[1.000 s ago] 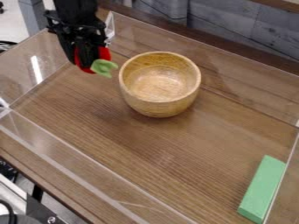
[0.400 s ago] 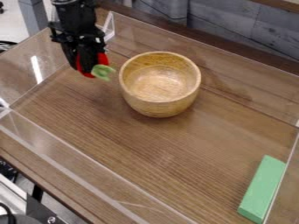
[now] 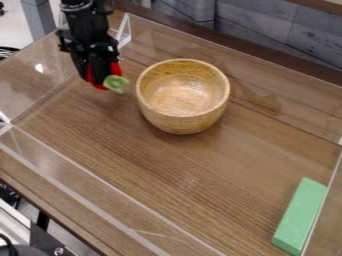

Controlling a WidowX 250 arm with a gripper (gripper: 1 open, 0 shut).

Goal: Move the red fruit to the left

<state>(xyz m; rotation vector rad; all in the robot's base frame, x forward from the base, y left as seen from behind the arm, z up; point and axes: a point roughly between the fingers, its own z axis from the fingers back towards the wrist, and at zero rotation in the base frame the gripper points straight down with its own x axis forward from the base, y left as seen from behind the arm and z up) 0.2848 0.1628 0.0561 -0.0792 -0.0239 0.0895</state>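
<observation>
- The gripper (image 3: 95, 72) stays clamped on the red fruit (image 3: 100, 77) at the table's far left. Over the last second it has drifted left and sunk, so the fruit now hangs close to the table (image 3: 174, 180) near the clear wall (image 3: 34, 75).
- The fruit's green top pokes toward the wooden bowl (image 3: 183, 94) and is now clear of its rim; release looks near.
- The green block (image 3: 302, 215) lies untouched at far right.
</observation>
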